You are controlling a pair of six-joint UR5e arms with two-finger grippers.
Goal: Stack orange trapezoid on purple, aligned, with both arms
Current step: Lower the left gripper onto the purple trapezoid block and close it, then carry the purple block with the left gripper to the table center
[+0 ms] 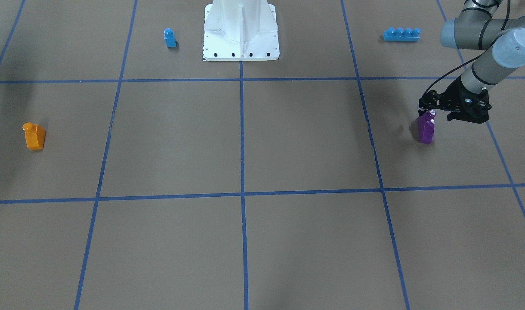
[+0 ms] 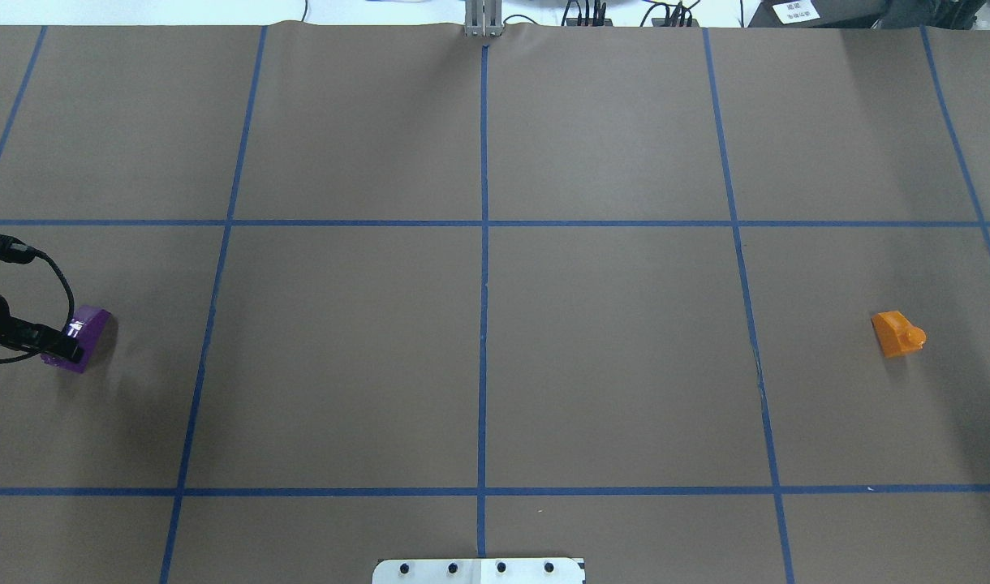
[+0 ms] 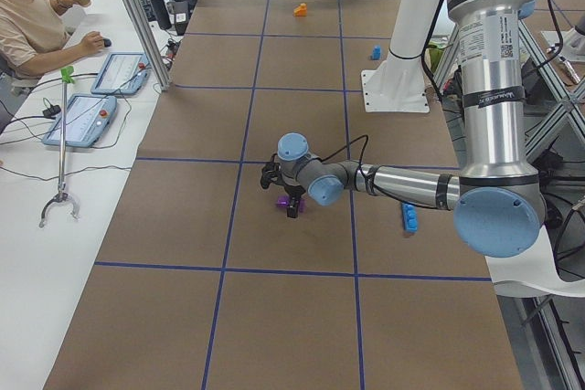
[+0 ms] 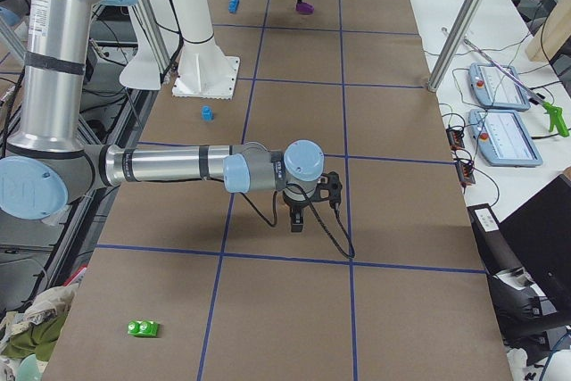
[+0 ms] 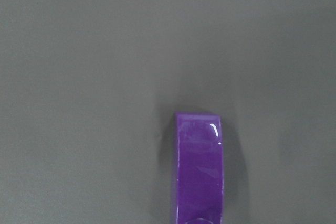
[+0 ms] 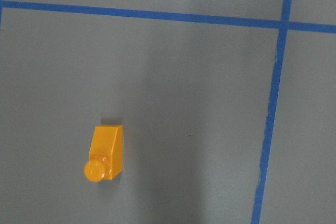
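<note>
Glossy purple plastic: the purple (image 1: 426,129), a slope-sided brick with one round stud, sat on the brown paper tabletop (image 1: 245,142), which was crossed by blue tape lines (image 1: 242,129). The left hand (image 1: 428,110) hung over the brick's stud end with its black fingers down at the top, carried by the grey tubular left arm (image 1: 490,56), bent low. The hand was open. The orange trapezoid (image 1: 34,137), equally glossy, lay well apart on the robot's right side, untouched. The right hand (image 4: 298,220) pointed down above the tabletop there — its grip was open too
</note>
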